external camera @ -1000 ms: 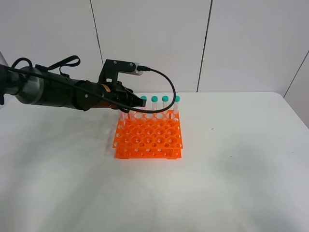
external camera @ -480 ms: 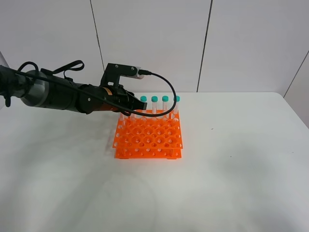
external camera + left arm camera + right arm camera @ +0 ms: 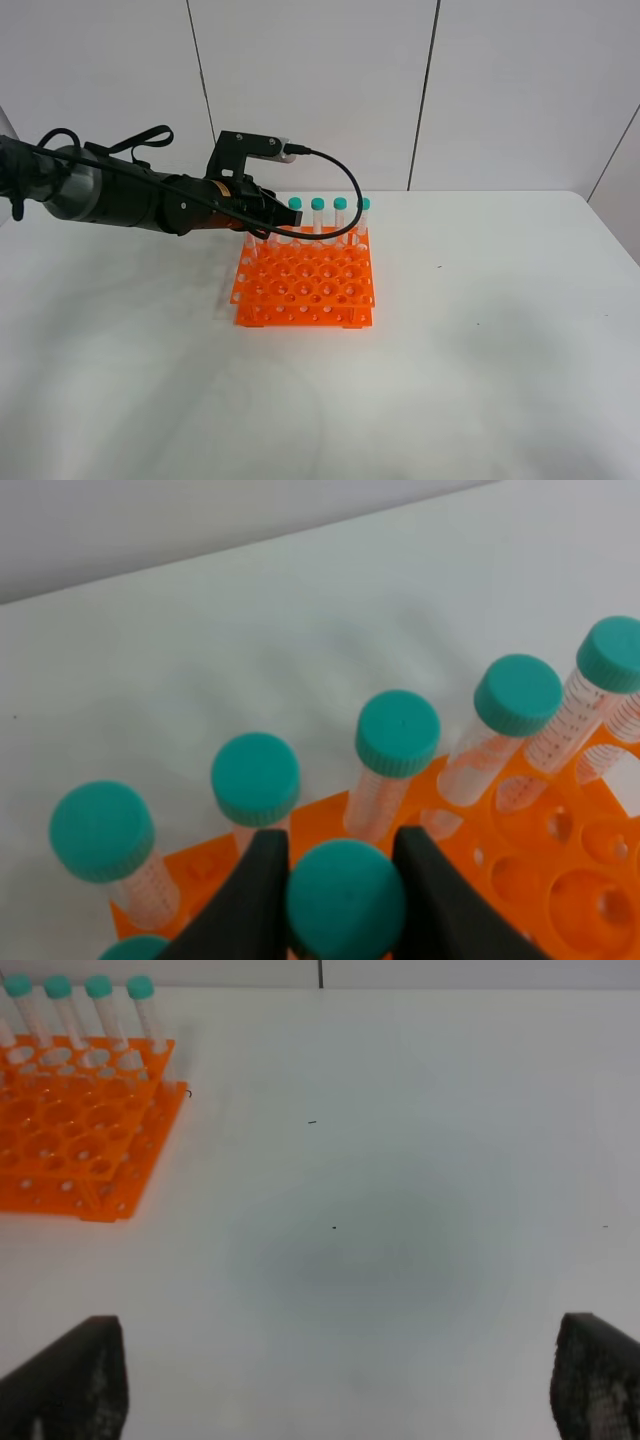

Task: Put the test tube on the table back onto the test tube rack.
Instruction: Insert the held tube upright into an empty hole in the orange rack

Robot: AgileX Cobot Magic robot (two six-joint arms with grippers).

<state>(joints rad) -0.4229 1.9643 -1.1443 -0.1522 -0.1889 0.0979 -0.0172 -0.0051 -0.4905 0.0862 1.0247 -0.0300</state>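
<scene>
The test tube (image 3: 346, 898) sits pinched at its teal-green cap between the two dark fingers (image 3: 262, 890) of the left gripper (image 3: 340, 880), one finger on each side of the cap. It is held at the far left corner of the test tube rack (image 3: 305, 282), just in front of the back row; whether its tip is already down in a hole cannot be told, since the cap and fingers hide everything below.

Behind it, in the left wrist view, a row of capped tubes (image 3: 397, 735) stands upright in the rack's rear holes, their clear bodies showing printed scale marks. From the high camera, four of those teal caps (image 3: 317, 204) show along the back edge, while the left gripper (image 3: 262, 222) covers the corner beside them. Apart from one more capped tube in front of the back row at the left edge, the rest of the orange grid is open holes.

The left arm (image 3: 130, 197) reaches in from the left side, low and nearly level, with a black cable (image 3: 335, 190) looping from its wrist over the tubes.

The rack rests on the table (image 3: 480, 330), towards the back and left of middle.

The right gripper (image 3: 320, 1385) hangs well away from the rack over bare tabletop, its two dark fingertips (image 3: 70, 1380) spread wide apart with nothing between them.
</scene>
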